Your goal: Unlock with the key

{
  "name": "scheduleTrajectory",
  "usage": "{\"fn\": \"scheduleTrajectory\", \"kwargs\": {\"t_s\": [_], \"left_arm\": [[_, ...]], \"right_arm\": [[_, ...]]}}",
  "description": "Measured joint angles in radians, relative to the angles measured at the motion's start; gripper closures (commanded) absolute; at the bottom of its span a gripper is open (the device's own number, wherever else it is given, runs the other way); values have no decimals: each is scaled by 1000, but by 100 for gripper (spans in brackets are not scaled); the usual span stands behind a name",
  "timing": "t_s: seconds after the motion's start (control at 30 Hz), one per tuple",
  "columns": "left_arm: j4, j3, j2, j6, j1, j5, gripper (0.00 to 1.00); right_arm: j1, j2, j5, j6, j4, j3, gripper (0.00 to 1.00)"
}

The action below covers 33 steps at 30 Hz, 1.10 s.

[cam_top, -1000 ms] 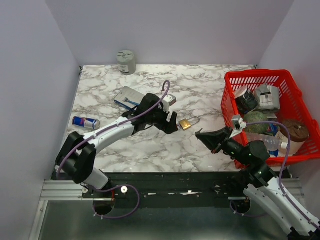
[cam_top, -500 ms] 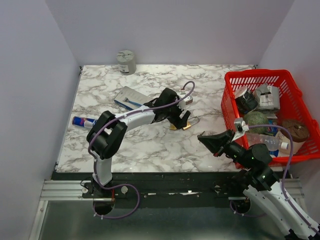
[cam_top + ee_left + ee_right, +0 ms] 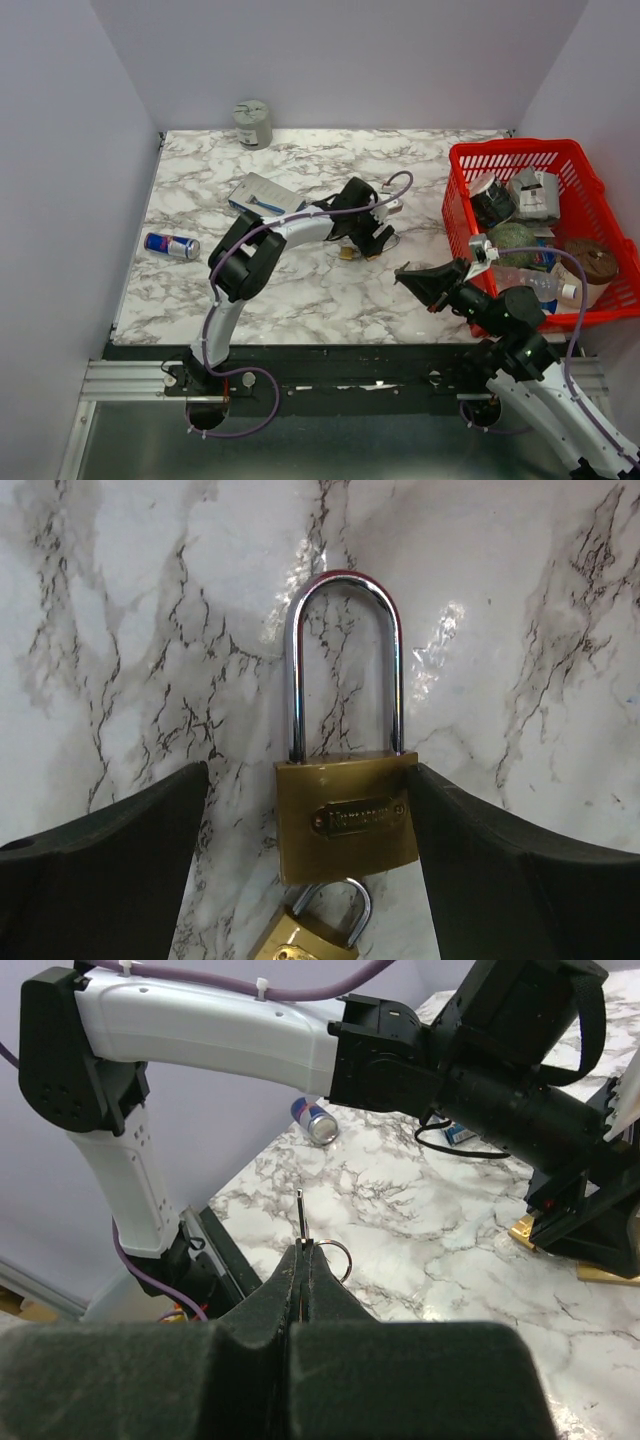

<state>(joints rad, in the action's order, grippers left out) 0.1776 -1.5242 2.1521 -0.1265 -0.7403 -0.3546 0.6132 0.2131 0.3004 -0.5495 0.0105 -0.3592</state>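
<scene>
A red basket (image 3: 470, 155) is seen at the right of the top view, and it is filled with a dark round jar (image 3: 492, 203), a grey box (image 3: 535, 192), a green rounded item (image 3: 515, 240), a brown round item (image 3: 590, 258) and a clear plastic bottle (image 3: 545, 285). The brass padlock (image 3: 347, 820) is laid flat on the marble table (image 3: 300, 290) near the frame's centre, its shackle pointed toward the top of the left wrist view. It is straddled by the left gripper (image 3: 308, 780), whose fingers are spread wide to either side of the body. A smaller padlock (image 3: 305, 935) is found just below it. The key (image 3: 300, 1215) is pinched in the closed right gripper (image 3: 303, 1250), held above the table at lower right, apart from the padlock. A drinks can (image 3: 171, 245) and a blue box (image 3: 262, 195) are placed at the left.
</scene>
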Motion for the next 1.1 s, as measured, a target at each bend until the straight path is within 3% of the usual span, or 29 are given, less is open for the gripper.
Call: {"fn": "scheduleTrajectory", "kwargs": {"t_s": [0.33,0.7,1.1], "left_arm": [[16,-5,5,-47,-42,62,18],[55,-23,13,-59,-67,141,75],[-2,84,-57,107,-65,148,98]], "right_arm": [[0,23,1,-13,-10,0,99],[0,34,5,-26,-17,0,99],[0,85,7,-7,-15,0,99]]}}
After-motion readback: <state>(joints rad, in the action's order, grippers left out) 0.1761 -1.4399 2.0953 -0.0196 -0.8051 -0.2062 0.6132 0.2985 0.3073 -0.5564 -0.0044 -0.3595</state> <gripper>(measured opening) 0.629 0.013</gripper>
